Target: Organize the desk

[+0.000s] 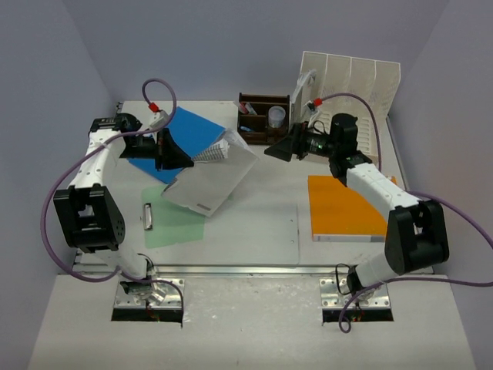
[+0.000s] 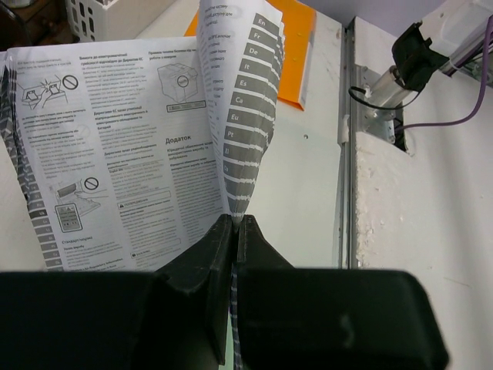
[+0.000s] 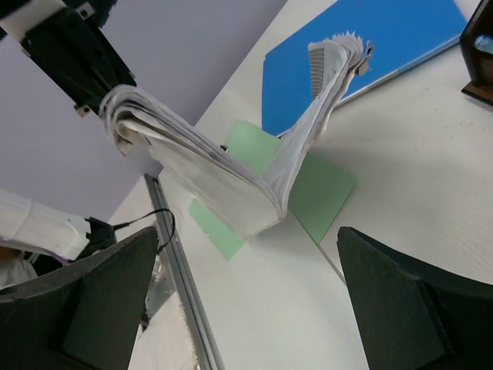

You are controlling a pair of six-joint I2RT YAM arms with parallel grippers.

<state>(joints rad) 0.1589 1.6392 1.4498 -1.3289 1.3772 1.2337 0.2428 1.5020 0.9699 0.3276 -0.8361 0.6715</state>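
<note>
A thick white manual [image 1: 209,182] hangs half open above the desk [image 1: 254,173], its lower corner near the tabletop. My left gripper [image 1: 185,160] is shut on a few of its pages. In the left wrist view the printed pages [image 2: 131,139] fan up from the pinched fingertips of that gripper [image 2: 233,223]. My right gripper [image 1: 276,149] stands open to the manual's right, apart from it. In the right wrist view its two dark fingers [image 3: 92,293] frame bare desk, with the manual [image 3: 231,177] ahead of them.
A blue folder [image 1: 189,131] lies at the back left and a green clipboard [image 1: 173,220] under the manual. An orange folder [image 1: 347,208] lies on the right. A brown pen organizer [image 1: 262,119] and a white file rack [image 1: 354,85] stand at the back. A metal rail [image 1: 246,270] runs along the near edge.
</note>
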